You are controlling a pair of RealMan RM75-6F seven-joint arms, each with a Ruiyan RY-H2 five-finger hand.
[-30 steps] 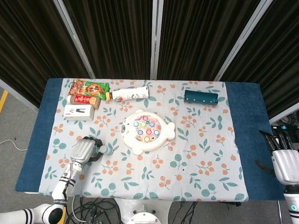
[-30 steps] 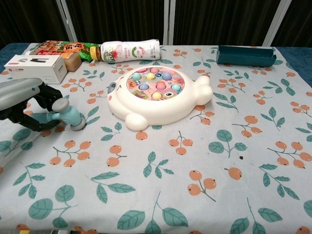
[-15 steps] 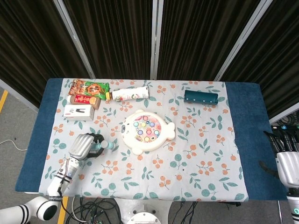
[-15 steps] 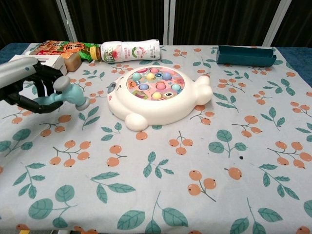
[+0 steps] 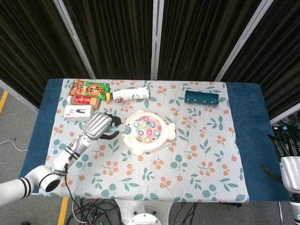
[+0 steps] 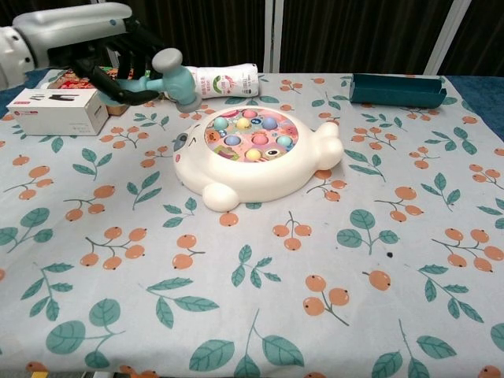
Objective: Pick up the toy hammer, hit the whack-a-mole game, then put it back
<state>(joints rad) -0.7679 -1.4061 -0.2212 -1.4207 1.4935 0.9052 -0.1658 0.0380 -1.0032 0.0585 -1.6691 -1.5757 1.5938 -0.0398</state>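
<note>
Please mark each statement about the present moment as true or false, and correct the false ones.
1. The left hand holds the hammer. True.
2. The hammer lies on the table. False: it is lifted, near the game's left edge.
3. The bottle stands upright. False: it lies on its side behind the game.
4. The right hand is by the table's right edge, holding nothing. True.
5. The white box is left of the game in the chest view. True.

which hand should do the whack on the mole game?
Left. The left hand already holds the toy hammer raised beside the whack-a-mole game; the right hand sits off the table's right edge, empty.
</note>
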